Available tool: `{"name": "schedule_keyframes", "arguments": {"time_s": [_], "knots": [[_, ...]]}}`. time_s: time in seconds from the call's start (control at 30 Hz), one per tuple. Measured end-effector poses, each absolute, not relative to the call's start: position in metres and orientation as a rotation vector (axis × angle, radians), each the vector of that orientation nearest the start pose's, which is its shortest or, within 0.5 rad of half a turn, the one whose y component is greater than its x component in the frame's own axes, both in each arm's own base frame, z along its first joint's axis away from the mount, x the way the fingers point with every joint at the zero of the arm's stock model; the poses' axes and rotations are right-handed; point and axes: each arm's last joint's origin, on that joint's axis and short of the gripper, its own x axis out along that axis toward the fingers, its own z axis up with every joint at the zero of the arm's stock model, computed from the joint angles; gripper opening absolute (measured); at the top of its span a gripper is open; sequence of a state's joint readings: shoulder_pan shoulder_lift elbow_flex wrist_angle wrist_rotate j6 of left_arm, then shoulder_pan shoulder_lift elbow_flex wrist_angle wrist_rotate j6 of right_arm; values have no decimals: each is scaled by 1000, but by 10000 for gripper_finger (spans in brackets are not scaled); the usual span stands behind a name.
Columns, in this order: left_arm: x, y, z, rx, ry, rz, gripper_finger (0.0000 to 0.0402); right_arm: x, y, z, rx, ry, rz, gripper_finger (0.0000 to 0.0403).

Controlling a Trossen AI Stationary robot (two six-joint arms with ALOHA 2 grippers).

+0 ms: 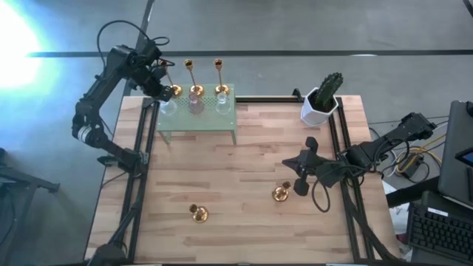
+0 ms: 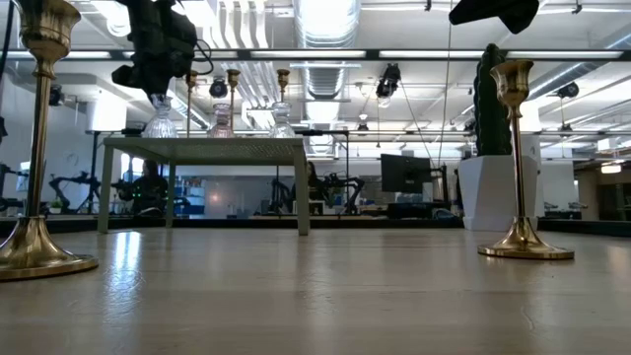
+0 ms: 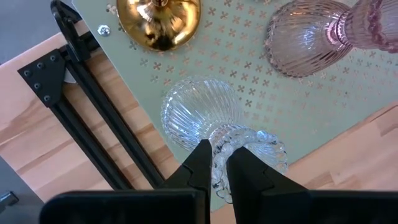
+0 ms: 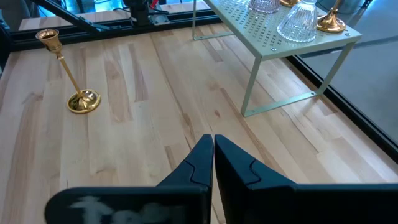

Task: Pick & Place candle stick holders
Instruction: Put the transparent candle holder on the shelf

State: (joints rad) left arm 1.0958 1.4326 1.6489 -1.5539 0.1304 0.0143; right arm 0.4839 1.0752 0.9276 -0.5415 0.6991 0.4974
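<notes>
Candle stick holders (image 1: 199, 213) dot wooden table (image 1: 244, 177).

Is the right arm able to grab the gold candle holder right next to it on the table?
Probably yes. The right gripper hovers beside that gold candle holder, with only bare wooden table between them. Its fingers are shut, though, so they would need to open first.

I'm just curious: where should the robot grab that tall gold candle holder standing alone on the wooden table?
Grip the tall gold candle holder on its thin stem, coming from the side. It stands upright; the round base is too wide and flat.
</notes>
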Motion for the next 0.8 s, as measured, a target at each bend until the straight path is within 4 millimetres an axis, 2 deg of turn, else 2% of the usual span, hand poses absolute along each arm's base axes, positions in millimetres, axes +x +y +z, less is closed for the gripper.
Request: {"name": "schedule_keyframes", "arguments": {"time_s": [0.6,0.8], "knots": [[113,210,372,-808,1130,795,33,199,84,302,97,502,-339,8],[112,210,372,-806,1138,800,67,199,84,302,97,502,-339,8]]}}
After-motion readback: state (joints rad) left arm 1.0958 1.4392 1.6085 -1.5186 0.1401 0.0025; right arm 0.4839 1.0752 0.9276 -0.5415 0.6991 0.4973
